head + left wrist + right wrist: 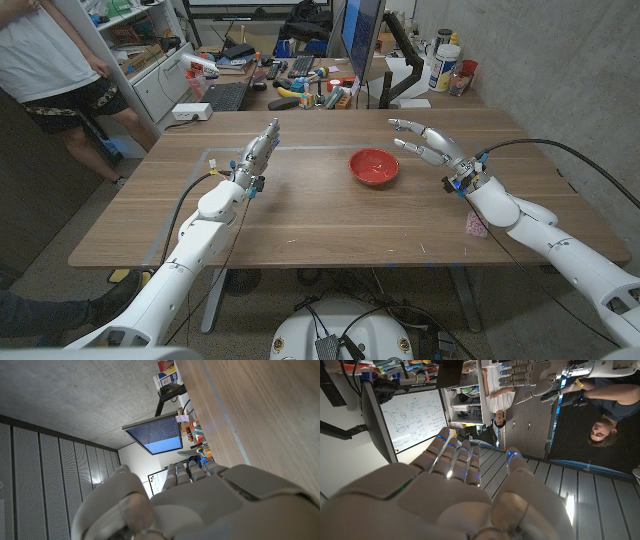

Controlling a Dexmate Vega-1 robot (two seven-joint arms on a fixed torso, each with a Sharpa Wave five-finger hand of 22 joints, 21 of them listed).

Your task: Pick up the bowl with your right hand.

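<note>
A small red bowl [374, 166] sits upright on the wooden table [320, 215], a little right of the middle. My right hand [428, 143] hovers to the bowl's right with its fingers spread and stretched toward the far side, holding nothing. A gap separates it from the bowl. In the right wrist view my right hand [460, 490] has its fingers extended, nothing between them. My left hand [258, 152] is at the table's left side, fingers straight and together, pointing away from me, empty. The left wrist view has the palm of my left hand [200, 500] beside bare wood.
A second desk behind the table carries a monitor [362, 35], keyboards, bottles and clutter. A white power strip [191, 112] sits near the far left corner. A pink item [476, 224] lies under my right forearm. A person [60, 60] stands at the far left.
</note>
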